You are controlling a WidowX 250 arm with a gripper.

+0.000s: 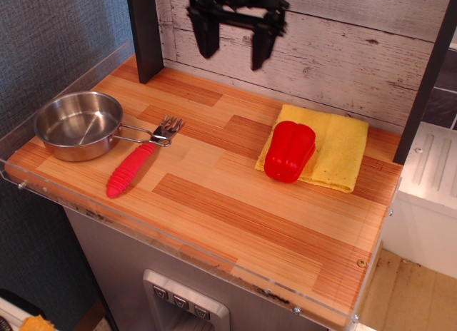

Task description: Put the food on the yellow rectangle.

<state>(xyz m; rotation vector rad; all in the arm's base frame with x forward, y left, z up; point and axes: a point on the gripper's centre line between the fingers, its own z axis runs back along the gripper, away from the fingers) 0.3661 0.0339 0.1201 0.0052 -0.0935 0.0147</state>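
At the far left of the frame sits a round, shiny stainless-steel saucepan (78, 124) on the striped wooden tabletop (214, 202), its thin wire handle pointing right. Just beyond that handle's tip lies a metal fork with a ribbed red handle (137, 165); its tines touch or overlap the end of the pan handle, and its red grip runs down toward the lower left.

In the upper middle of the frame my black two-fingered gripper (233, 35) hangs in front of the whitewashed plank wall (343, 53), well above the table surface. Its two fingers are spread wide apart with nothing between them, so I am released and holding nothing. A dark vertical post (146, 31) stands just left of me against the wall.

Right of centre is the glossy red plastic toy bell pepper (289, 151), blocky and lobed. It lies on the left part of the folded yellow cloth towel (335, 149), with its lower left end reaching over the towel's front edge above the bare wood. The towel itself lies flat near the wall toward the right side of the table, well apart from my gripper.
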